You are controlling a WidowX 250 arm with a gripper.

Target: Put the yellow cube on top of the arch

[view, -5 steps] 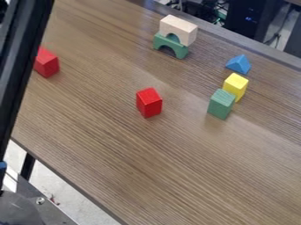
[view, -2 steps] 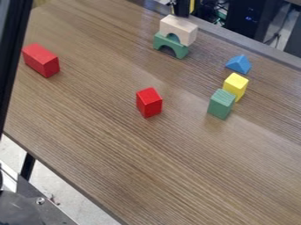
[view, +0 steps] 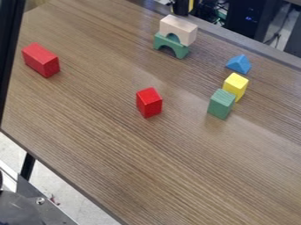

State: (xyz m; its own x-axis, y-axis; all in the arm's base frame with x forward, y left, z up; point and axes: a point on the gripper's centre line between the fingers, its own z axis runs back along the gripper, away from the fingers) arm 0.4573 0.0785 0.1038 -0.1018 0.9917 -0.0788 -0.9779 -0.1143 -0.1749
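Sliding outward to the left edge, the thick black bar of the arm had uncovered more of the long red block over the last second. Meanwhile a dark piece with yellow edging, most likely the gripper, had come in at the top edge, just beyond the cream wooden arch. Whether it was wide, narrow or holding anything, I could not tell.

None of the blocks had shifted, so the job seemed barely begun: the arm looked to be getting into position, with the pick yet to come.

The yellow wooden cube stood on the brown table, right behind the green block, which hid part of its lower side; I could not tell if they touched. It looked bright and smooth, its edges crisp, one side face shaded darker. The cream arch sat on the green arch, offering a flat top.
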